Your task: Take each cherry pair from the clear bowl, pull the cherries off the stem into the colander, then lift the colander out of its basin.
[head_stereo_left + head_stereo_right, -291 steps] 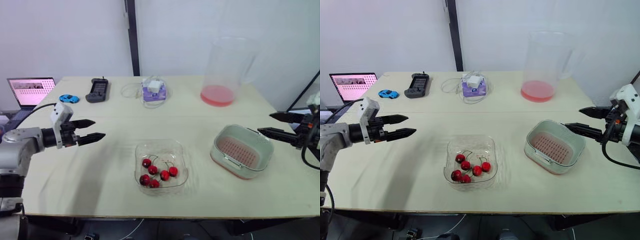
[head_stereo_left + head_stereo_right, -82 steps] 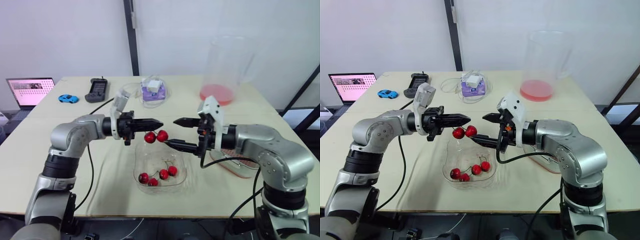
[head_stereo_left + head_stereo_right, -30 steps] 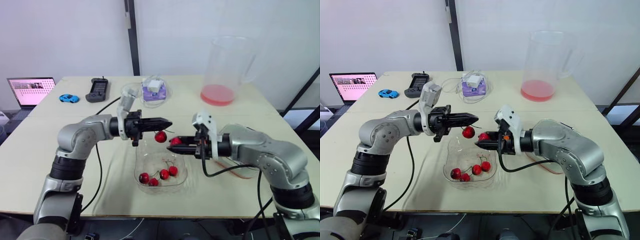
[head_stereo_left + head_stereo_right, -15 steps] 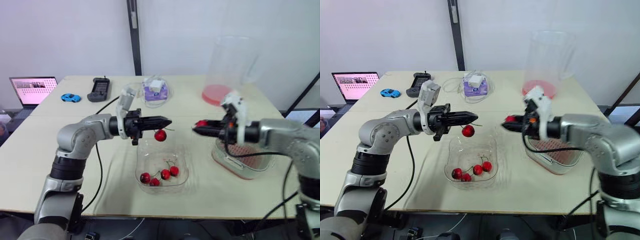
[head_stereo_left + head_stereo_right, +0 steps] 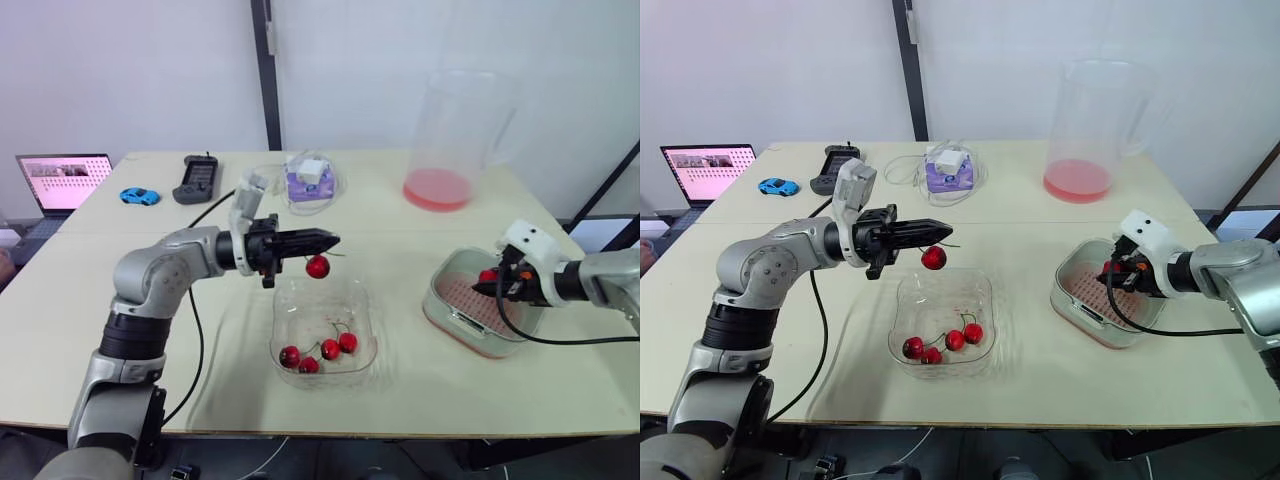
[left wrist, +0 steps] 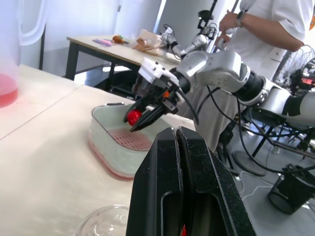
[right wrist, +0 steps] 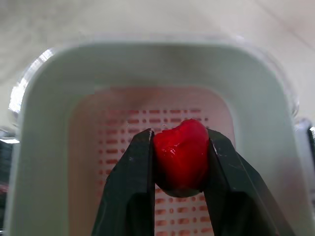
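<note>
Cherries come first: four glossy red cherries [image 5: 329, 349] are seen lying on their stems in the clear square plastic bowl [image 5: 300, 300] at the near middle of the pale wooden table [image 5: 200, 360]; two pairs, it is judged, are yet to be taken. Just above the bowl's far rim the left gripper [image 5: 331, 239] is clenched on a thin stem [image 5: 939, 243], and a single round red cherry [image 5: 318, 267] is left dangling from it; moments ago two hung there, so the pair has been split.

Over on the right, the plucked red cherry [image 7: 180, 158] is pinched between the black fingers of the right gripper [image 5: 489, 284], which has been swung clear of the bowl and is poised over the pale green colander [image 7: 113, 147] with its slotted, pink-looking floor; the colander is nested in a basin [image 6: 109, 164] whose pink base shows beneath. The fruit has not been let go, and no other fruit is made out on the floor that shows. A release is called for next, then a return for the dangling cherry.

Along the far edge a tall clear jug of pink liquid [image 5: 455, 140], a purple box in white cable [image 5: 307, 180], a black handset [image 5: 193, 180], a small blue toy car [image 5: 138, 196] and an open laptop [image 5: 62, 180] are left well apart from the work.
</note>
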Available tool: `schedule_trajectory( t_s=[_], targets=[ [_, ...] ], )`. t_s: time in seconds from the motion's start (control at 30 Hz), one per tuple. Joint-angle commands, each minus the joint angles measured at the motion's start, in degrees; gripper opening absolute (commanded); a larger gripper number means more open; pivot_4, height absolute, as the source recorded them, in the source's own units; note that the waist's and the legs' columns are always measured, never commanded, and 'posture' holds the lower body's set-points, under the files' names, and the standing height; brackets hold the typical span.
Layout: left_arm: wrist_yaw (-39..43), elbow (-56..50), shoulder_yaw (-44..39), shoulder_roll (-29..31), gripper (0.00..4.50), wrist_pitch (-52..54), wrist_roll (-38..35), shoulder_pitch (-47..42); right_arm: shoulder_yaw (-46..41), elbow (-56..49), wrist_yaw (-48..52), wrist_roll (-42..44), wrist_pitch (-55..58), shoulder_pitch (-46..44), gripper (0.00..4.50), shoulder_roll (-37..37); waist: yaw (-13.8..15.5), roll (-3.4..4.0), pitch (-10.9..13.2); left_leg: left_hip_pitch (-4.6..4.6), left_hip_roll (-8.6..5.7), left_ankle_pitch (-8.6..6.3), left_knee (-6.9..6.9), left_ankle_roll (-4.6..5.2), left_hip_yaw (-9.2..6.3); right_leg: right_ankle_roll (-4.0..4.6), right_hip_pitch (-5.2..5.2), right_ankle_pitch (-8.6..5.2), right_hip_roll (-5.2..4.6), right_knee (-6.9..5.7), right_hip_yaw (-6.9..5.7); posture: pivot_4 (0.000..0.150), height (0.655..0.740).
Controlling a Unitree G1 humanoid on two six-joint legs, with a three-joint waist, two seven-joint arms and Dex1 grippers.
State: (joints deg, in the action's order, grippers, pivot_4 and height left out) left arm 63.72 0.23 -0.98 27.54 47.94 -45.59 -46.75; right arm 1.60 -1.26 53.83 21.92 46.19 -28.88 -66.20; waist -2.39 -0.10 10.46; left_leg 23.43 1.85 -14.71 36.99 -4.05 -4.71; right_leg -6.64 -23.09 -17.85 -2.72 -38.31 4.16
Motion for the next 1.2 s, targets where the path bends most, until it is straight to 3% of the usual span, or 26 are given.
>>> schedule_trajectory(
  t_s=[0.03, 0.17, 0.47, 0.63, 0.8, 0.97, 1.2],
  targets=[
    [-0.01, -2.47, -1.08, 0.39, 0.00, -0.74, -0.63, 0.20, -2.09, -0.28, 0.49, -0.97, -0.20, -0.99, 2.50, -0.58, 0.00, 0.00, 0.00, 0.00, 0.00, 0.00, 0.00, 0.00, 0.00, 0.00, 0.00, 0.00, 0.00, 0.00, 0.00, 0.150, 0.7332],
    [0.05, -2.23, -1.06, 0.22, 0.00, -0.82, -0.68, -0.39, -3.77, -0.86, 1.73, -0.72, 0.73, -2.28, 4.46, -2.13, -0.01, 0.00, 0.00, 0.00, 0.00, 0.00, 0.00, 0.00, 0.00, 0.00, 0.00, 0.00, 0.00, 0.00, 0.00, 0.150, 0.7332],
    [0.22, -0.80, -1.07, -0.99, 0.00, -0.96, -0.84, -1.99, -11.96, -6.29, 6.49, 6.37, 4.42, -5.57, 4.46, -3.33, -0.01, 0.02, 0.01, 0.00, 0.00, 0.00, -0.01, 0.00, 0.00, 0.00, 0.01, 0.00, 0.00, 0.00, 0.00, 0.150, 0.7332],
    [-0.34, -0.29, -1.17, -3.02, 0.00, -0.67, -1.29, -2.32, -12.46, -19.38, 2.06, 19.30, 11.49, -6.80, 4.46, 9.46, -0.21, 0.01, 0.01, -0.04, 0.03, 0.00, -0.01, 0.00, -0.02, 0.00, 0.03, 0.00, 0.04, -0.02, 0.00, 0.150, 0.7332],
    [-0.65, -0.59, -1.14, -3.81, 0.00, -0.39, -1.10, -2.52, -8.42, -25.62, -6.20, 24.37, 15.26, -8.59, 4.46, 22.18, 0.12, 0.02, 0.04, 0.01, 0.01, 0.01, 0.05, -0.01, -0.07, 0.00, 0.05, 0.00, 0.00, -0.02, -0.04, 0.150, 0.7332],
    [-1.19, -0.97, -0.95, -4.48, 0.00, -0.25, -1.12, -2.81, -5.76, -25.37, -11.83, 24.11, 14.70, -10.69, 4.46, 29.34, 0.18, 0.02, 0.04, 0.03, -0.01, 0.01, 0.05, -0.01, -0.08, 0.00, 0.04, 0.00, -0.03, -0.02, -0.07, 0.150, 0.7332],
    [-1.17, -0.27, -0.52, -4.69, 0.00, -0.82, -0.33, -3.47, -2.61, -23.33, -14.55, 23.17, 13.04, -13.05, 4.46, 33.98, -0.11, 0.02, 0.04, 0.01, 0.00, 0.01, 0.04, -0.01, -0.10, 0.00, 0.03, 0.00, 0.01, -0.07, -0.07, 0.150, 0.7332]
  ],
)
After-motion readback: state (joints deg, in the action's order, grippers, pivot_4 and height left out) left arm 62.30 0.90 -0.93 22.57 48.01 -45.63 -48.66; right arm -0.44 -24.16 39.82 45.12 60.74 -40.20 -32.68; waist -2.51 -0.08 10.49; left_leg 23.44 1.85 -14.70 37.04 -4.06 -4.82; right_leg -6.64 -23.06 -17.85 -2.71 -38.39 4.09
